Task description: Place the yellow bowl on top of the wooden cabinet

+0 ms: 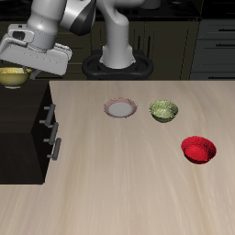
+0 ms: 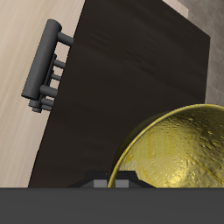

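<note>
The yellow bowl (image 1: 12, 79) is small, shiny and mottled, and sits at or just above the top of the wooden cabinet (image 1: 23, 124), near its back. My gripper (image 1: 20, 68) is right over the bowl and appears shut on its rim. In the wrist view the yellow bowl (image 2: 179, 150) fills much of the frame close to the gripper (image 2: 118, 182). Below it lies the dark top of the cabinet (image 2: 122, 79), with the dark grey handles (image 2: 44, 70) at its front. I cannot tell whether the bowl touches the cabinet top.
On the wooden table stand a white plate with a pink rim (image 1: 121, 108), an olive-green bowl (image 1: 163, 111) and a red bowl (image 1: 198, 149). The robot's base (image 1: 117, 62) stands at the back of the table. The cabinet's handles (image 1: 50, 128) face the table.
</note>
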### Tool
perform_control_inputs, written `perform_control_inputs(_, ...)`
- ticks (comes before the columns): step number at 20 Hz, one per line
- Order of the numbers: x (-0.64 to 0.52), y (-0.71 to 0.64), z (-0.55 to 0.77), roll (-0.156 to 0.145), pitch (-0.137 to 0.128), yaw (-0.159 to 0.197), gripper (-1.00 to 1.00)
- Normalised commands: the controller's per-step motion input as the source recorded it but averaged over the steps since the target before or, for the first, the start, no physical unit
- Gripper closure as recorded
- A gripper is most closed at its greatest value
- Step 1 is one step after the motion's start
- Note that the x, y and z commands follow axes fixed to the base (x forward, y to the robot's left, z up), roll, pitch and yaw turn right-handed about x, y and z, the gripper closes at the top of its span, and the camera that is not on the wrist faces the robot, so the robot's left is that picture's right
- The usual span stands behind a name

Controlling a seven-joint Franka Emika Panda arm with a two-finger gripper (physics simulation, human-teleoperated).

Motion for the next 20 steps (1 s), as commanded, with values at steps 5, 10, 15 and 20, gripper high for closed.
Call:
perform_control_inputs(5,-0.06,0.07,-0.08,-0.002,0.007,-0.017,1.00)
perform_control_inputs(10,-0.01,-0.01,-0.17,-0.006,0.013,-0.004,1.00)
perform_control_inputs(15,-0.01,-0.08,-0.08,-0.052,0.019,0.019,-1.00)
perform_control_inputs(20,-0.07,0.05,-0.03,0.014,0.005,-0.009,-1.00)
